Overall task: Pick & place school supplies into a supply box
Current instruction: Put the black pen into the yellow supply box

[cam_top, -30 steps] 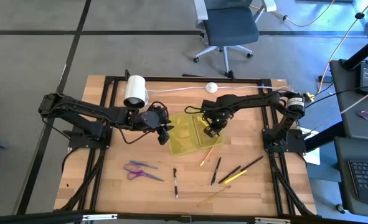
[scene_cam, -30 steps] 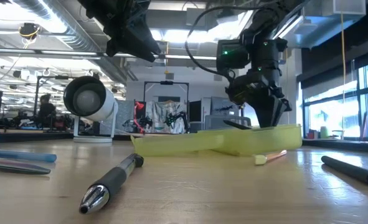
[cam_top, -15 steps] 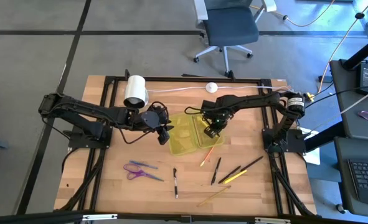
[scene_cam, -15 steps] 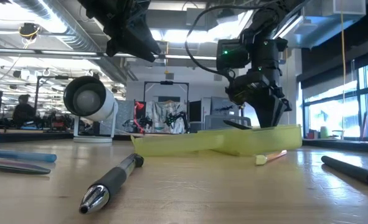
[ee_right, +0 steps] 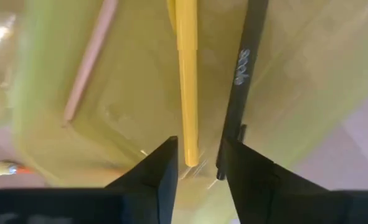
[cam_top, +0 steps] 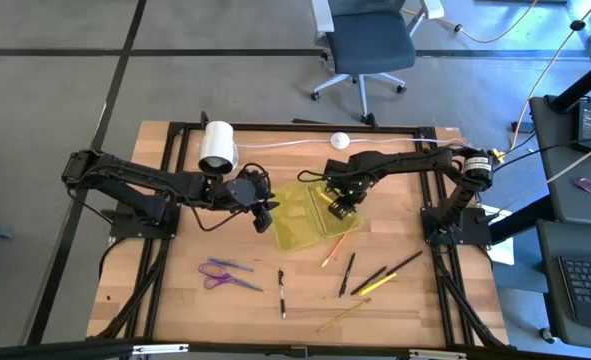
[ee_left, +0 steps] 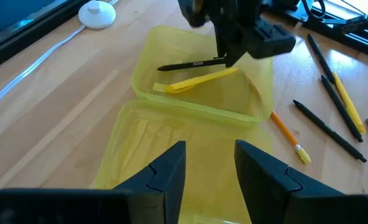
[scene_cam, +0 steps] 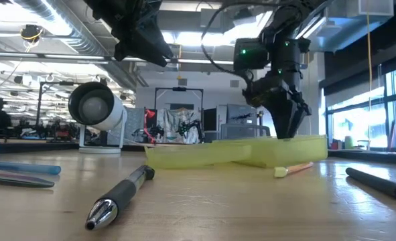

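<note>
Wooden-slat worktop [cam_top: 175, 300] framed in black rail, seen from above, with two dark arms reaching toward its middle. Shallow translucent yellow-green plastic supply box [cam_top: 297, 222] lies at centre, between the two arms. Left end effector [cam_top: 266, 214] hangs at the box's left edge, its fingers [ee_left: 171, 171] parted with nothing between them. Right end effector [cam_top: 335, 208] stands over the box's right compartment, fingers [ee_right: 165, 168] slightly apart and clamped on nothing; directly beneath it a yellow pen [ee_right: 185, 81] and a black pen with white lettering [ee_right: 241, 81] lie side by side on the box floor. White cylindrical lamp [cam_top: 216, 146] stands at the far left of the worktop; a small white round puck on a cable [cam_top: 340, 141] sits at the far edge. Purple-and-blue-handled scissors [cam_top: 223, 274] lie near the front left. An orange paintbrush sticks out at the box's right front corner; further black and yellow pens and pencils [cam_top: 380, 276] are scattered at front right.
</note>
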`<action>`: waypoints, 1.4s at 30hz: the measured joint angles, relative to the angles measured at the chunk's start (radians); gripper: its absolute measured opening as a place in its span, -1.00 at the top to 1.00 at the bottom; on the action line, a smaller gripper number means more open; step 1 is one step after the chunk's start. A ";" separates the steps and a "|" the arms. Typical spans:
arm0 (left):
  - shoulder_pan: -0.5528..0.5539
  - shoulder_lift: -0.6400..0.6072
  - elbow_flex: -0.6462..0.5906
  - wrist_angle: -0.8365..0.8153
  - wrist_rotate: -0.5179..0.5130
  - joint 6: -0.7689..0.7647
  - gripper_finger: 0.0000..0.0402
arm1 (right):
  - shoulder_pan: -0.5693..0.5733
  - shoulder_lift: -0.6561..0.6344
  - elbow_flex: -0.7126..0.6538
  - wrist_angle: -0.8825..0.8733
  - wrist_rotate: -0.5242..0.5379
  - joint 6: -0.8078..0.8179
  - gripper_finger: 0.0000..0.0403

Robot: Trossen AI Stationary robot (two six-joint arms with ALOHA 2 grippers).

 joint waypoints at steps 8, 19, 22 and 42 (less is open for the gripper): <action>0.000 0.000 0.000 -0.003 0.000 0.000 0.35 | 0.079 -0.200 0.030 -0.012 0.020 -0.205 0.36; 0.000 0.000 0.000 0.004 0.000 0.000 0.35 | 0.298 -0.348 0.031 -0.372 0.009 -0.250 0.38; 0.000 0.000 0.000 0.004 -0.009 -0.001 0.35 | 0.331 -0.348 0.031 -0.455 0.006 -0.178 0.38; 0.000 0.000 0.000 0.004 -0.034 -0.003 0.35 | 0.415 -0.348 0.019 -0.516 0.091 -0.142 0.00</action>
